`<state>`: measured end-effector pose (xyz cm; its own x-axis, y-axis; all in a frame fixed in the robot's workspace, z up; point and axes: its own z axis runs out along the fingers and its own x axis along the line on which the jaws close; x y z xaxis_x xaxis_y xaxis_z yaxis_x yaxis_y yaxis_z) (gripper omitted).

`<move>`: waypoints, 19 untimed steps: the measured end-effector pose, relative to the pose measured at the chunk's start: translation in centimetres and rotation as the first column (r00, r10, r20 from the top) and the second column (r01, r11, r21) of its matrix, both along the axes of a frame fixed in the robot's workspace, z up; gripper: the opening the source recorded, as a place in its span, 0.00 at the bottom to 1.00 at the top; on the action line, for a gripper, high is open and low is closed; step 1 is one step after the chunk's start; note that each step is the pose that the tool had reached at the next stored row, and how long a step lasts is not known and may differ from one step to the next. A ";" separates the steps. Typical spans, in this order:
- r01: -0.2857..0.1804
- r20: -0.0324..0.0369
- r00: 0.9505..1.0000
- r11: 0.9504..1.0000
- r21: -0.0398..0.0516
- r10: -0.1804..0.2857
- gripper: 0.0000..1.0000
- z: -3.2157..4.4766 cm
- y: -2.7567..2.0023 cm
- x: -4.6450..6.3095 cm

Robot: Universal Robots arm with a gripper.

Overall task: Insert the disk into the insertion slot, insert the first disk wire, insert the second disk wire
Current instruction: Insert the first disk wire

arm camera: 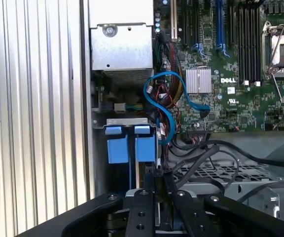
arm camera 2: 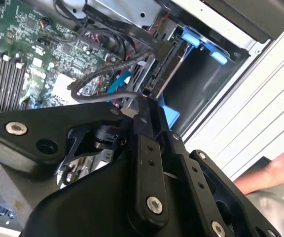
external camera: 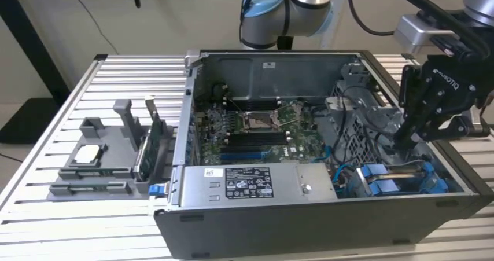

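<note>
Insertion slot [external camera: 357, 142], in the computer case's [external camera: 309, 226] near corner on the exterior view's right, with the disk [arm camera 2: 165, 66] seated between blue rails [arm camera: 117, 148]. The gripper [external camera: 406, 142] hangs just above, fingers pinched narrow on a black disk wire [arm camera 2: 102, 94] (its connector hidden). Beyond lies the motherboard [external camera: 255, 128].

Exterior view looks down over the open grey computer case [external camera: 309, 226]; both wrist views close on its four-o'clock blue plastic brackets [arm camera 2: 203, 47] [arm camera: 117, 148].
</note>
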<state>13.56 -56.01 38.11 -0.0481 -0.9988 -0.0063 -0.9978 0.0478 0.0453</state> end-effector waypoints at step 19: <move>-0.013 0.059 0.998 1.000 -0.003 0.014 0.19 -1.82 -0.23 0.0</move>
